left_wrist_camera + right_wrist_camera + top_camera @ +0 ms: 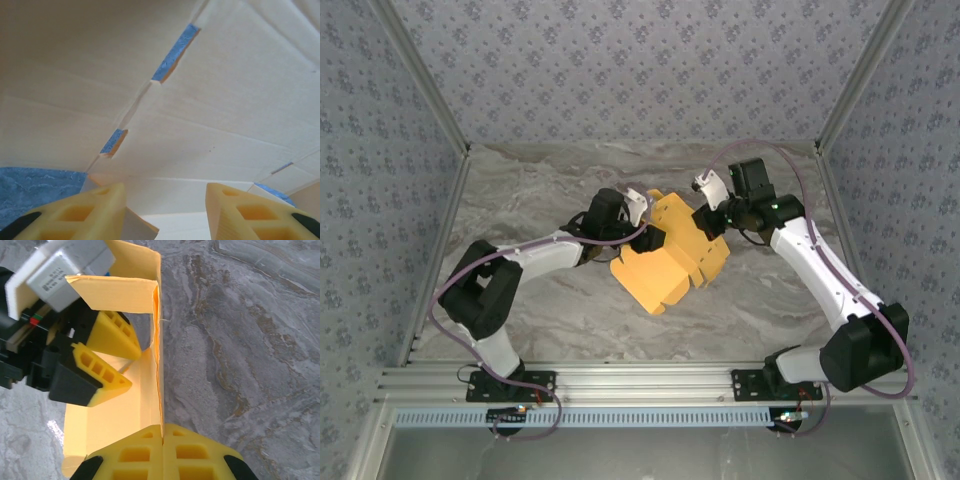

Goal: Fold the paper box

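Note:
The yellow-orange paper box is held up, partly folded, over the middle of the table between both arms. My right gripper is at its right side, shut on the thin edge of an upright card wall; the fingers meet on it at the right gripper. My left gripper reaches in from the left. In the left wrist view the left gripper is open, its fingers wide apart under the pale inner face of the paper box with its slots. From the right wrist, the left gripper sits inside the folded walls.
The marble table lies beneath the card. Patterned walls close in the back and both sides. An aluminium rail carrying the arm bases runs along the near edge.

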`<action>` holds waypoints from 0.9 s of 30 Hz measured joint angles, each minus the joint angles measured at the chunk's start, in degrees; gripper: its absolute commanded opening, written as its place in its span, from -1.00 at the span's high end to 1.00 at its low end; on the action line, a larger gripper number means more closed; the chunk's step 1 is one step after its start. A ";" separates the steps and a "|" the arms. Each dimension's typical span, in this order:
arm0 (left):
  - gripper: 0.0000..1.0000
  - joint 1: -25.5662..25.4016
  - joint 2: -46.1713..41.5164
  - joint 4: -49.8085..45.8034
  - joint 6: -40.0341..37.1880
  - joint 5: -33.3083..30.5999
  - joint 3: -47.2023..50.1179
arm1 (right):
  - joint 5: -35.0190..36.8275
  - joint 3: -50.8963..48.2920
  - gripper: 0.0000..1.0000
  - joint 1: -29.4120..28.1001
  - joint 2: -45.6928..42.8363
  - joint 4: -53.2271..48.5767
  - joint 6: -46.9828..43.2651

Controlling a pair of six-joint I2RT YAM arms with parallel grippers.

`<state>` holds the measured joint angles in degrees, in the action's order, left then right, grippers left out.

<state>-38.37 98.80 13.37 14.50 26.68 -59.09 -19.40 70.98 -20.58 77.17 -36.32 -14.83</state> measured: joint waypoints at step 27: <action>-0.11 12.83 -17.92 -3.98 6.16 -11.54 15.28 | 27.10 -13.88 1.00 -10.23 7.85 27.78 -36.39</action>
<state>-25.54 80.88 9.39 20.67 15.14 -43.81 7.70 57.10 -30.81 85.01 -8.54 -51.22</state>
